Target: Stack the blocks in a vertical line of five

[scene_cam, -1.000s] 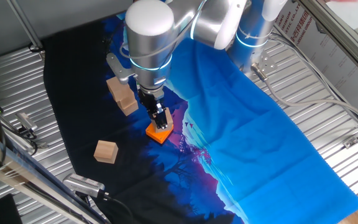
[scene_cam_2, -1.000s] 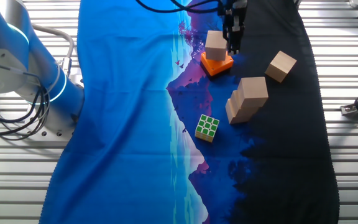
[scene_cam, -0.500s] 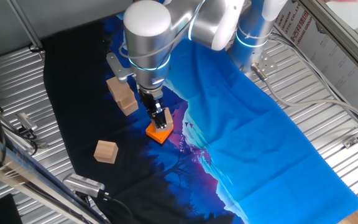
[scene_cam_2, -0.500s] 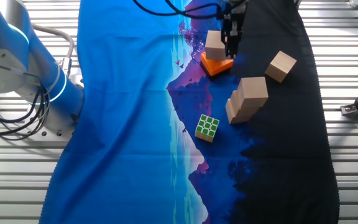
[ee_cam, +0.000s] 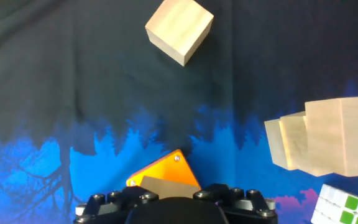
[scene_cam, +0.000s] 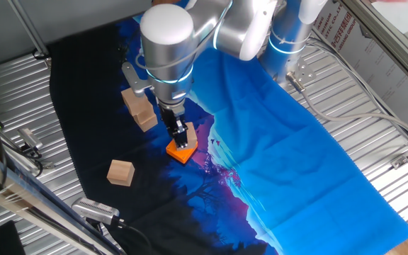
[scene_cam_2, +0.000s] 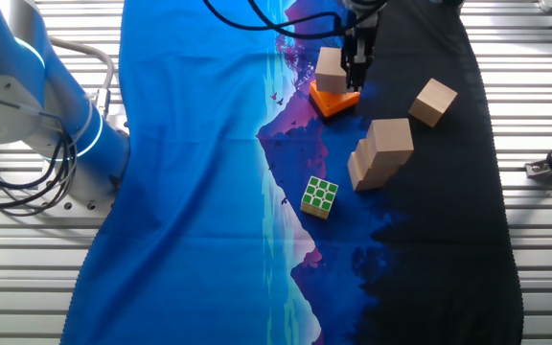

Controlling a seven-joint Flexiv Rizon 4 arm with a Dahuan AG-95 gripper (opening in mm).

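Hard to call the gripper (scene_cam_2: 356,77): down low right against the block on the pad (scene_cam_2: 332,69), but clenched on it or merely alongside, can't tell. Fingertips hidden in the hand view, and in one fixed view the block is masked by the fingers.

Where the blocks are: one atop the orange pad (scene_cam_2: 333,99). Lone block (scene_cam_2: 434,102) on the black part of the cloth (scene_cam_2: 199,192), apart from the rest. Cluster of blocks (scene_cam_2: 381,151) near the pad, touching, edges not flush, looks partly stacked; exact count unclear. No column of five yet, by the look of it.

Risks, as judgement:
- Pad prob. has a raised button under the block, so poor seat and a tilt or slip if squeezed off-centre.
- Fingers close to the pad edge, so could drag the pad along w/ the block.
- Cloth is wrinkled, soft, loose over a ribbed metal table (scene_cam_2: 544,240): bad base for a tall stack, lean grows w/ each layer.
- Cluster already skewed; any nudge may topple it.
- Puzzle cube (scene_cam_2: 320,196) near the cluster, poss. obstruction.

Materials: blocks plain pale wood, smooth, sharp-edged, faint grain, likely low grip vs. metal fingers. Pad flat, glossy orange, square. Cloth printed blue/black, matte.
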